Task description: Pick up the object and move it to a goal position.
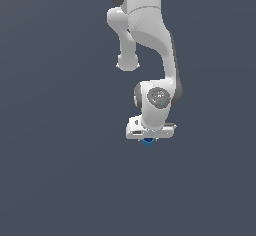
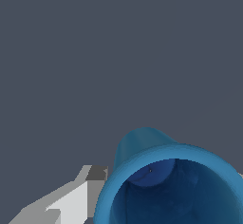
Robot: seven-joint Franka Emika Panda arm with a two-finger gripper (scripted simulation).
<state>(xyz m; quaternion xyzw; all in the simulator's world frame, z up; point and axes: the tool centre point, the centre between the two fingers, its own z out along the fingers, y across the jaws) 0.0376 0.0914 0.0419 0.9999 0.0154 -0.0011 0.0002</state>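
Item 1, blue cup (image 1: 148, 141): I see it directly beneath the gripper (image 1: 148, 139), only its lower part showing below the white hand. In the wrist view the cup (image 2: 142, 144) fills the near field, hollow mouth toward the camera, one grey-white finger (image 2: 76, 197) just beside its rim. Whether the fingers clamp it, I cannot tell.

Item 2, floor (image 1: 50, 180): plain dark grey.

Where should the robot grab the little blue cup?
By the outer wall of the blue cup, coming from above with one finger on each side. It appears to stand upright with its hollow opening facing the gripper, so the round sides are the easiest hold.
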